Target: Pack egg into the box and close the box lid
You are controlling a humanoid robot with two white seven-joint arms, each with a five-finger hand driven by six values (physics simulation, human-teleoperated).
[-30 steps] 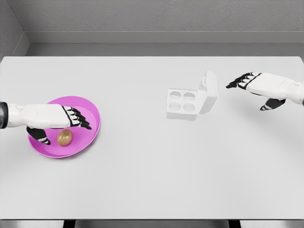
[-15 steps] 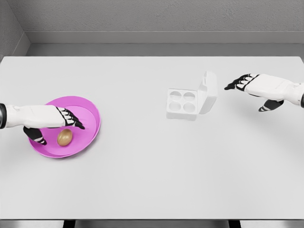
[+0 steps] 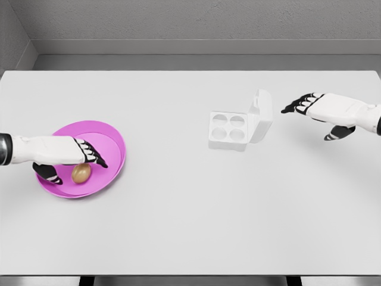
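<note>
Egg: in plate, 9 o'clock. Left hand: over egg, fingers curling, seemingly not gripping. Box: open, 2 o'clock. Right hand: spread, empty. Risk: egg rolling from partial pinch.

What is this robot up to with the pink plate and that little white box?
It is packing an egg. The left hand hangs right over the brown egg in the pink plate, fingers curved around it but not clearly gripping. The white box sits mid-table with its lid standing open and all four cups empty. The right hand hovers open beside the lid, touching nothing.
</note>
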